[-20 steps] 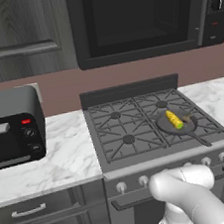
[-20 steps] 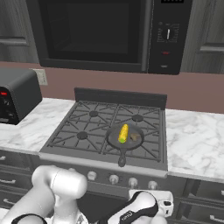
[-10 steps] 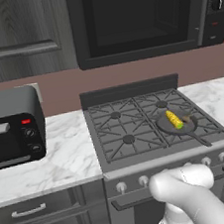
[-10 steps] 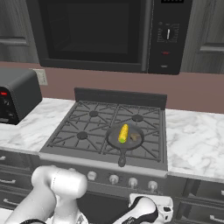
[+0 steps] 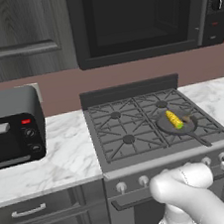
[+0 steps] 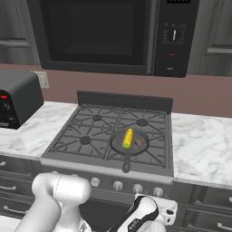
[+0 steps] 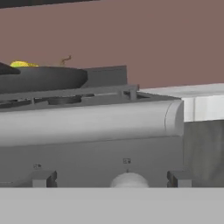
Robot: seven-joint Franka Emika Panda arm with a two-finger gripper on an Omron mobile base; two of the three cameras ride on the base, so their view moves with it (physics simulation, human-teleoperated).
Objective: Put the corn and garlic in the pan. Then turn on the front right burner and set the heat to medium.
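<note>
Left base view: stove [image 5: 155, 123] sits in a marble counter [image 5: 60, 158], pan [image 5: 178, 123] on the front right burner [image 5: 186, 126], handle pointing toward the near edge. Corn [image 5: 174, 119] lies in the pan, left of centre, with a small brown garlic [image 5: 186, 119] just beside it on the right, also inside the pan. Toaster oven [image 5: 11, 127] on the counter far left, microwave [image 5: 141, 17] above the stove. White arm rises at lower right, in front of the stove's knob row [image 5: 143, 181].

Right base view: same layout, pan [image 6: 130, 142] on the front right grate, corn [image 6: 128, 137] upright-ish along the pan, garlic [image 6: 139, 142] right of it, touching or nearly so, can't tell. Hand hangs low in front of the stove, below the knobs [image 6: 118, 185]; claw [image 6: 136, 224] itself points forward at the stove front, spread wide with nothing in it.

Hand view: looks level at the stove front, one round knob [image 7: 128, 179] low centre, pan rim [image 7: 41, 78] upper left with a bit of yellow corn [image 7: 19, 64] above it, counter edge [image 7: 201, 103] at right.
</note>
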